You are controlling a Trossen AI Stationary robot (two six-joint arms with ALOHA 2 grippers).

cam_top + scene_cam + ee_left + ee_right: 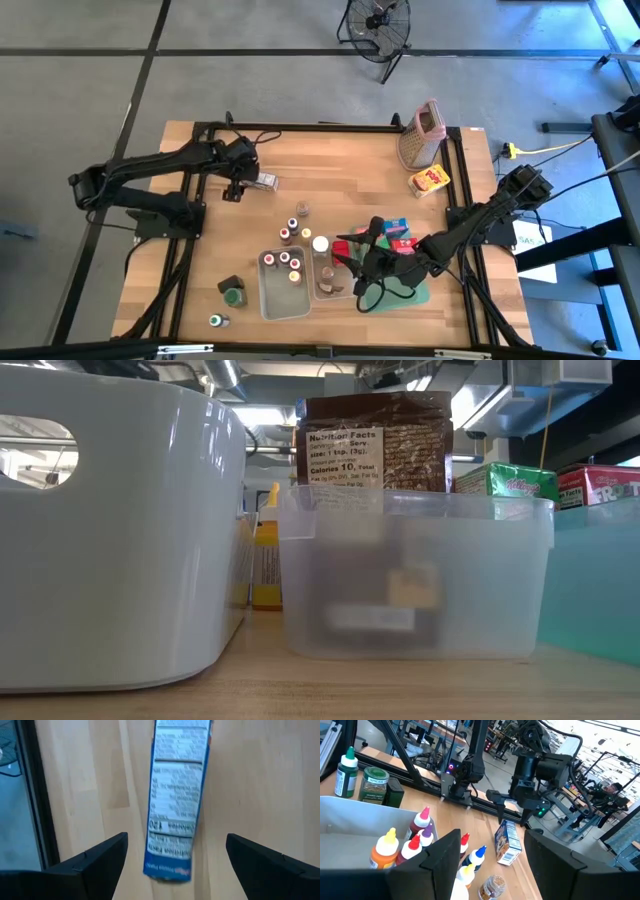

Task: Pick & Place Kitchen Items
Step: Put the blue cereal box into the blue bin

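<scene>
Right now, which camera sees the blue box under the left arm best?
The left wrist view: the blue box fills the picture, label up, lying flat between the open left end effector fingers. The high view shows it small. The right wrist view shows it farther off. In the low view I cannot find it.

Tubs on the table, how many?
2. White tub near the front edge, holding small bottles; clear tub right beside it, holding a brown packet. None appears hidden.

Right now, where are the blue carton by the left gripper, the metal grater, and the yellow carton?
blue carton [176, 795]: left wrist view, printed panel.
metal grater [420, 145]: high view, its side face.
yellow carton [430, 181]: high view, top face.
</scene>
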